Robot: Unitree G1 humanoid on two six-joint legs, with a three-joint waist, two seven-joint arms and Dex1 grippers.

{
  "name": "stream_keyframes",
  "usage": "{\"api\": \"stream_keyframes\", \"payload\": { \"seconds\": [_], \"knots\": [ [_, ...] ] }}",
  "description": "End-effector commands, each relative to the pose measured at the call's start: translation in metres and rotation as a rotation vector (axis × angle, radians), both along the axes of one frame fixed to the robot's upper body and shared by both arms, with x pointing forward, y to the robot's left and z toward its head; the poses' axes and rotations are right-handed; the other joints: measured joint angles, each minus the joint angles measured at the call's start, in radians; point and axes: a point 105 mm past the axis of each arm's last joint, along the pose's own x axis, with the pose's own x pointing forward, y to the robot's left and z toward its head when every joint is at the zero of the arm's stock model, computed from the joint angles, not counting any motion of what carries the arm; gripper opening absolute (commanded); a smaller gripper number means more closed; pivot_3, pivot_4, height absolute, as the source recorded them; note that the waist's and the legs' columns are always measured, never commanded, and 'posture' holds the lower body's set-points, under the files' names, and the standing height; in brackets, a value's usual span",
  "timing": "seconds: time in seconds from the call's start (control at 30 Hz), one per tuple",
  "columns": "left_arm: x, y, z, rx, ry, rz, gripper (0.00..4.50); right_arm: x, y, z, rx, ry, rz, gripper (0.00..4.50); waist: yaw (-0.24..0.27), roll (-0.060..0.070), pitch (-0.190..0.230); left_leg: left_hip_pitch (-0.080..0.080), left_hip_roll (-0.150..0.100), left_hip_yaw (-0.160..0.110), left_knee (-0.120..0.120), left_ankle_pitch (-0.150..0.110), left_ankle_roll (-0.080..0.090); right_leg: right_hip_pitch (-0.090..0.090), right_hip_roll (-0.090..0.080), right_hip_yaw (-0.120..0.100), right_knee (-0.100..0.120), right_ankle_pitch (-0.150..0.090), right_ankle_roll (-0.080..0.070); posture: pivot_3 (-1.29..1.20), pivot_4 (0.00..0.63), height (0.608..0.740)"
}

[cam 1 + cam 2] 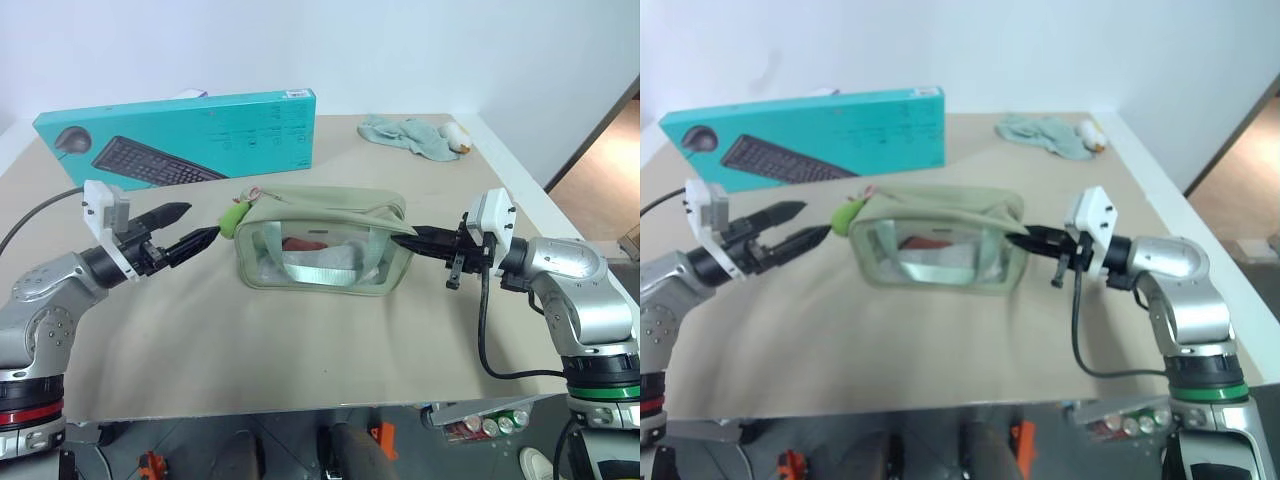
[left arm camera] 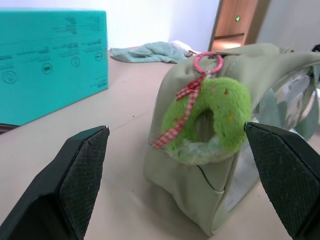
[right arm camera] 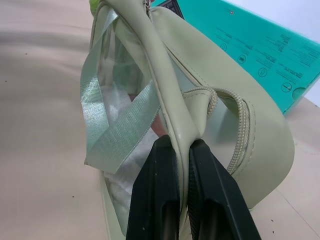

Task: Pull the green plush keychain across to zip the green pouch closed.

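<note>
The green pouch [image 1: 330, 207] stands in the middle of the tan table, its zipper top gaping open. The green plush keychain [image 1: 233, 218] hangs at the pouch's left end from a pink ring, with a red checked ribbon across it. My left gripper [image 1: 200, 224] is open just left of the keychain and a little apart from it. In the left wrist view the plush [image 2: 212, 117] sits between and beyond the two black fingertips [image 2: 85, 160], untouched. My right gripper [image 1: 402, 239] is shut on the pouch's right end, pinching a fold of its rim [image 3: 175, 115].
A long teal keyboard box [image 1: 180, 135] stands on edge behind the pouch. A pale teal cloth [image 1: 408, 135] lies at the table's far right corner. The table's front edge [image 1: 300, 410] runs close below my arms, with several cans [image 1: 490, 424] under it at the right.
</note>
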Motion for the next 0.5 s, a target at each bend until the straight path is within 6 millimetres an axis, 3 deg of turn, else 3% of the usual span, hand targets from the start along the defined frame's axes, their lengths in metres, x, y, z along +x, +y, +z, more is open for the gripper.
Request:
{"api": "stream_keyframes", "payload": {
  "seconds": [0.03, 0.17, 0.33, 0.5],
  "knots": [
    [-0.002, -0.011, 0.012, -0.001, -0.052, -0.051, 4.5, -0.001, 0.0, 0.01, -0.013, -0.042, 0.002, 0.07, 0.0, 0.0, 0.0, 0.0, 0.0, 0.0, 0.0, 0.0, 0.0, 0.0, 0.0, 0.0, 0.0, 0.0, 0.0, 0.0, 0.15, 0.74],
    [-0.004, -0.019, 0.01, -0.004, -0.039, -0.085, 4.5, -0.001, -0.001, 0.009, -0.02, -0.04, -0.001, 0.07, -0.001, 0.0, 0.0, 0.0, 0.0, 0.0, 0.0, 0.0, 0.0, 0.0, 0.0, 0.0, 0.0, 0.0, 0.0, 0.0, 0.15, 0.74],
    [0.008, -0.009, 0.008, -0.023, -0.04, -0.004, 4.5, 0.0, -0.002, 0.007, -0.021, -0.035, -0.01, 0.07, 0.0, 0.0, 0.0, 0.0, 0.0, 0.0, 0.0, 0.0, 0.0, 0.0, 0.0, 0.0, 0.0, 0.0, 0.0, 0.0, 0.15, 0.74],
    [0.012, -0.012, 0.006, -0.018, -0.033, -0.014, 4.5, 0.001, -0.002, 0.007, -0.021, -0.034, -0.013, 0.07, 0.0, 0.0, 0.0, 0.001, 0.0, 0.0, 0.001, 0.0, 0.0, 0.001, 0.0, 0.0, 0.0, 0.0, 0.0, 0.0, 0.15, 0.74]
  ]
}}
